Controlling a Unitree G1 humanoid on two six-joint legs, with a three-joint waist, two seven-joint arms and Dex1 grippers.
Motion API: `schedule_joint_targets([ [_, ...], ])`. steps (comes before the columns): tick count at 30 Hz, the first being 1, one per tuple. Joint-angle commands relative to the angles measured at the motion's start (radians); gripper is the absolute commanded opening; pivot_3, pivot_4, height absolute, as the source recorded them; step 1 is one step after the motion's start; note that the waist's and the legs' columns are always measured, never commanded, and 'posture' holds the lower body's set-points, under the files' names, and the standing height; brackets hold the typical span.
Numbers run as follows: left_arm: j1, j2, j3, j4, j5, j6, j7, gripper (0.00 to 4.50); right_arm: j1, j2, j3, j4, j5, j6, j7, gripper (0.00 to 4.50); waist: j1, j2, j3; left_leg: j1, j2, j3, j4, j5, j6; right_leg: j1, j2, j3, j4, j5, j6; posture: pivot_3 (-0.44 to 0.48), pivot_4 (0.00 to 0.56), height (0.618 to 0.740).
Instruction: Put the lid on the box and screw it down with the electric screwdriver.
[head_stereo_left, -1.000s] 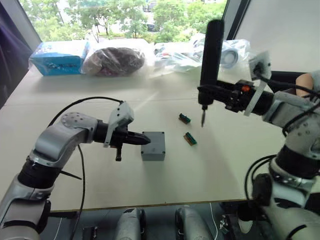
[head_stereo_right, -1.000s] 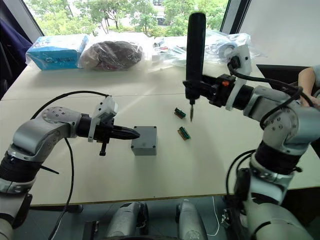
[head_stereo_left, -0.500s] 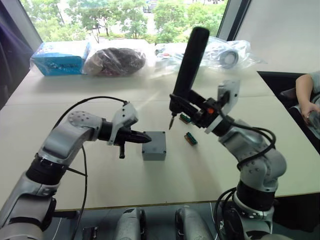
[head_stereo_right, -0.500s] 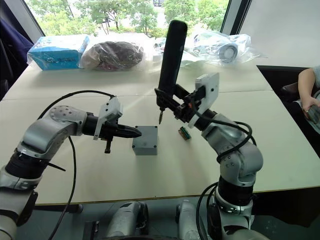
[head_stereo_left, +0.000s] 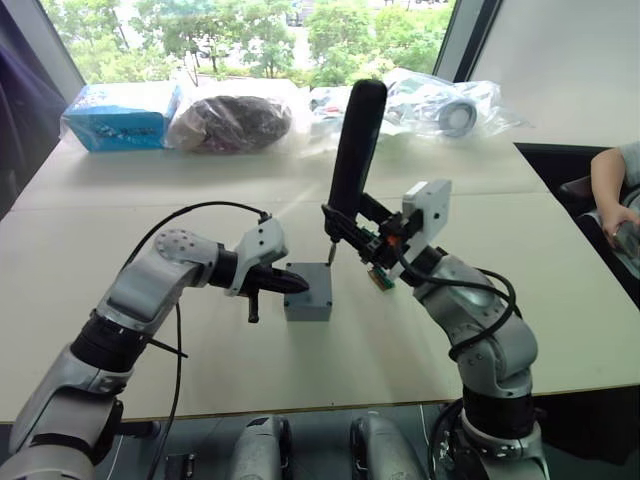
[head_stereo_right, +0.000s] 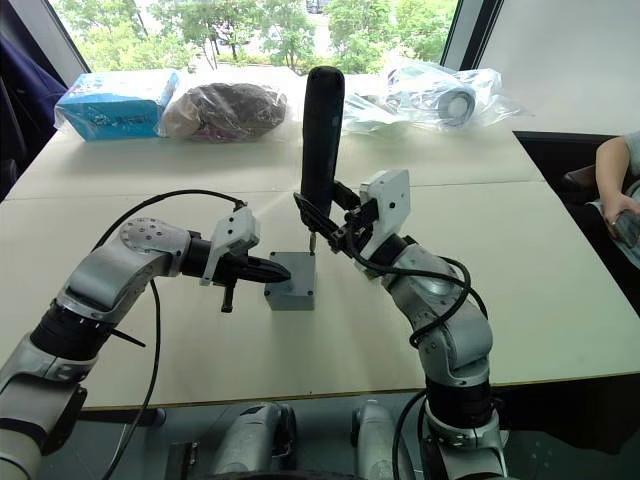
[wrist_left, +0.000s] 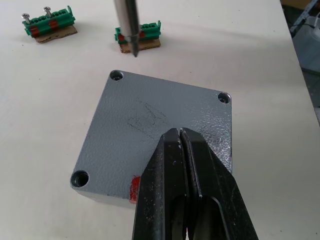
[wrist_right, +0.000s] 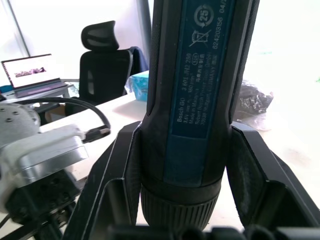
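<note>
Your left gripper (wrist_left: 181, 137), fingers pressed together, rests on the lid (wrist_left: 150, 135), which sits on the box (head_stereo_left: 307, 292). Just beyond the lid's far edge, near a corner hole, the right gripper (wrist_right: 187, 150) pinches the screwdriver (head_stereo_left: 350, 160) nearly upright, bit down.

lid (wrist_left: 150, 135): grey, seated on box (head_stereo_left: 307, 305) | electric screwdriver (head_stereo_left: 352, 150): near-upright, bit above lid's corner hole

Office-type room used as a test bench: pale worktable (head_stereo_left: 90, 250), window with trees at frame top, black office chair (wrist_right: 102, 57), open laptop (wrist_right: 35, 75) at left.
</note>
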Motion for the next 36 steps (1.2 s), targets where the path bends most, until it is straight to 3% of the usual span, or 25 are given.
schedule_joint_targets([
  [1,0.006,0.008,0.012,-0.011,0.006,-0.002,-0.005,0.0,-0.003,0.002,0.016,-0.019,-0.004,-0.067,-0.005,1.83,0.0,0.0,0.0,0.0,0.0,0.0,0.0,0.0,0.0,0.0,0.0,0.0,0.0,0.0,0.0,0.0,0.15,0.74],
  [36,-0.002,-0.013,0.009,-0.002,0.015,-0.007,0.022,0.0,-0.049,0.015,0.037,0.007,-0.006,-0.155,-0.058,1.83,0.0,0.0,0.0,0.0,0.0,0.0,0.0,0.0,0.0,0.0,0.0,0.0,0.0,0.0,0.0,0.0,0.15,0.74],
])
